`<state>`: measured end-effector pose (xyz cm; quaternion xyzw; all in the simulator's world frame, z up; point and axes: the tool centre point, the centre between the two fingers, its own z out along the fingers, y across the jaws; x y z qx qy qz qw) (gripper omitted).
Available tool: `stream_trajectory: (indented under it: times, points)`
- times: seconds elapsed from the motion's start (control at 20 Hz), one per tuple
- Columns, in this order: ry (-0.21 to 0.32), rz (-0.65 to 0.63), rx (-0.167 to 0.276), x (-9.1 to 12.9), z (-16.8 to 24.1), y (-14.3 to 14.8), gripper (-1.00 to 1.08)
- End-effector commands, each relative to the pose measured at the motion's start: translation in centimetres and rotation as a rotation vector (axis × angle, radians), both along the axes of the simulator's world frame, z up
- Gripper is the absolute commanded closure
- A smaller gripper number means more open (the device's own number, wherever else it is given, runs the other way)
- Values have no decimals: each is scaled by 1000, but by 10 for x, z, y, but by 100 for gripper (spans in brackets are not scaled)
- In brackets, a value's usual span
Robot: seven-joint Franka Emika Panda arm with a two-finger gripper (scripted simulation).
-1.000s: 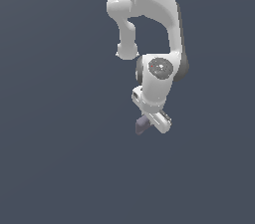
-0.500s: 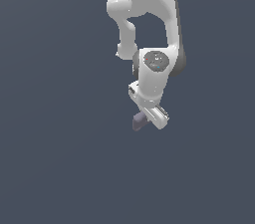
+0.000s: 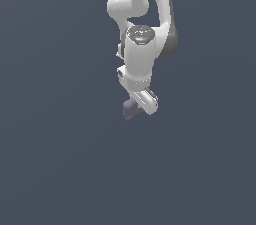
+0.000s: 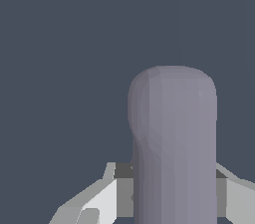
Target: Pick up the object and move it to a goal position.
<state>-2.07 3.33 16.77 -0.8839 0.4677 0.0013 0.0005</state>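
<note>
The object [image 3: 131, 109] is a small dull greyish-purple oblong block with rounded ends. In the exterior view it shows just under the white hand of the arm, partly hidden by it. My gripper [image 3: 140, 105] is shut on it and holds it above the dark grey floor. In the wrist view the object [image 4: 174, 143] fills the middle, and the fingers [image 4: 107, 195] press its two sides. Its rounded end sticks out past the fingertips.
The white arm [image 3: 145, 24] comes down from the top of the exterior view. A plain dark grey floor [image 3: 55, 159] lies all around. No goal marker shows in either view.
The arm has moved up and slightly toward the exterior view's left, carrying the object with it. The grip has stayed shut.
</note>
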Motion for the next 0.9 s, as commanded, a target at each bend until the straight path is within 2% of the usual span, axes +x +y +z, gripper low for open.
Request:
stream_trajectory:
  times: [0.0, 0.85]
  points:
    - [-1, -1, 1, -11, 20, -16, 108]
    - [-1, -2, 1, -92, 168, -132, 108]
